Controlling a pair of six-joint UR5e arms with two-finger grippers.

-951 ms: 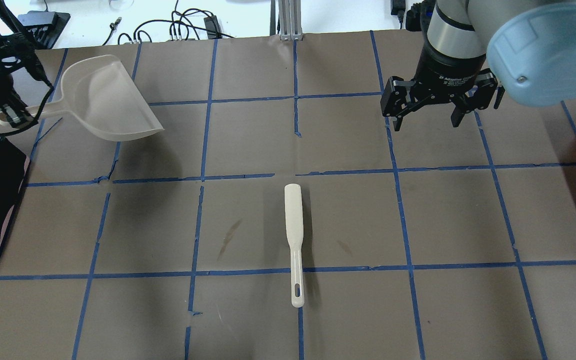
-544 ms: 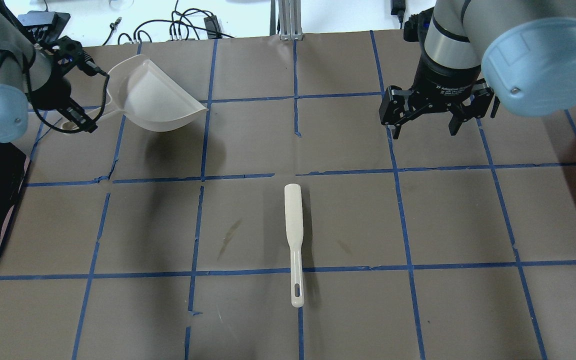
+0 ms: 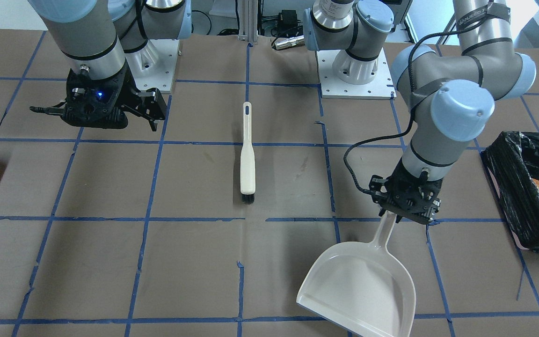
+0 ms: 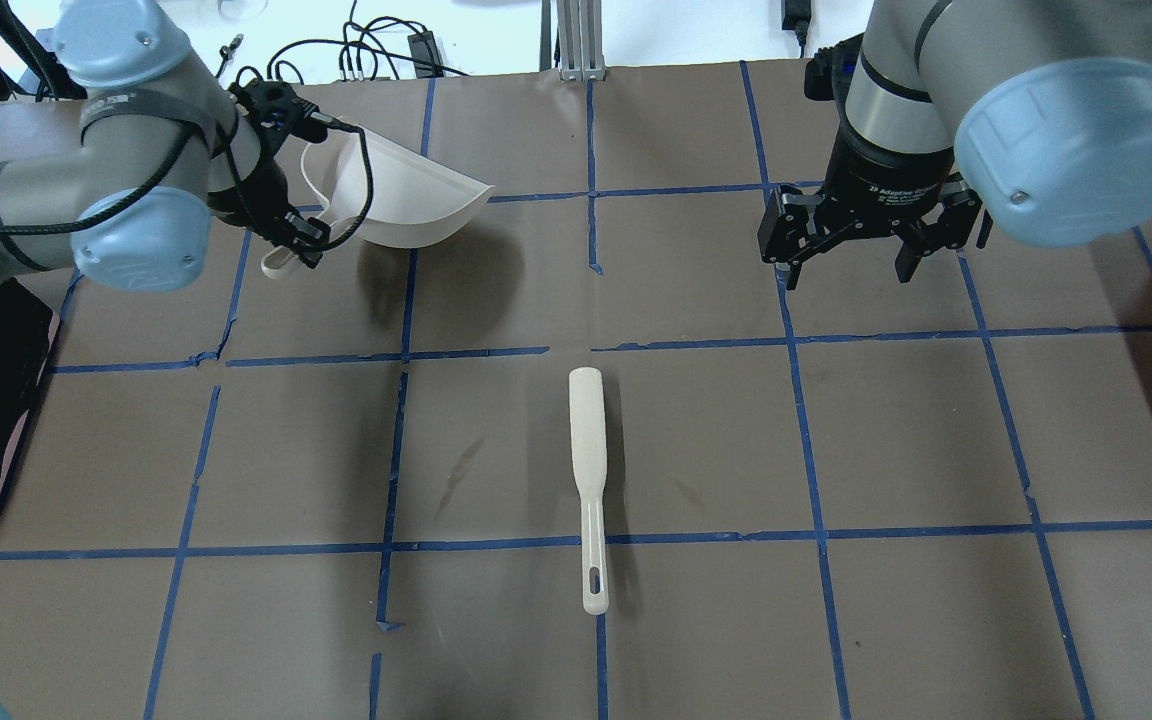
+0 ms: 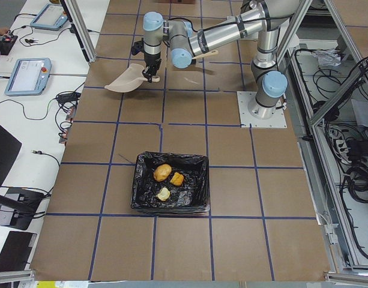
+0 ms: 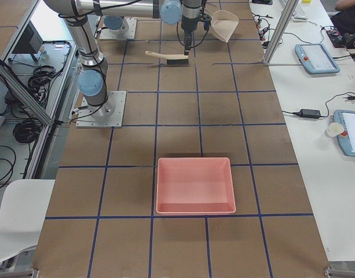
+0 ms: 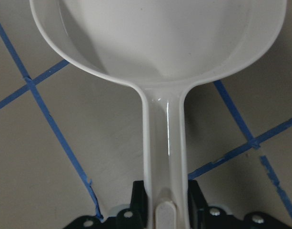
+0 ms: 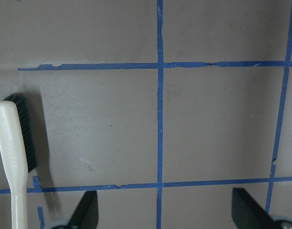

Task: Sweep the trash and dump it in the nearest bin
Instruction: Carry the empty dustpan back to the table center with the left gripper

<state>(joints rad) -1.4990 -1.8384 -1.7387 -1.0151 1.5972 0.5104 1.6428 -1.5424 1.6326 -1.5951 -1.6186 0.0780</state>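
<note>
- Left arm: it reaches out across the table with elbow bent and wrist turned downward. The left gripper is clamped on the handle of the white dustpan.
- Dustpan: it is carried clear of the table and tilted, with its shadow lying apart from it. The open mouth faces away from the robot's base, and the scoop is bare inside.
- Right arm: it hangs over the table with the right gripper pointing down. The fingers are spread wide with nothing between them.
- Brush: it lies flat mid-table, handle toward the robot and black bristles at the far end, untouched by either gripper.
- Trash: all three scraps lie inside the bin. They are a tan lump, an orange-brown chunk touching it, and a pale yellow-green piece just beside them.
- Bin: it is rectangular and lined with crinkly black plastic. It stands at the table's end on the robot's left, well apart from the dustpan.
- Pink tray: it sits at the opposite end of the table.
</note>
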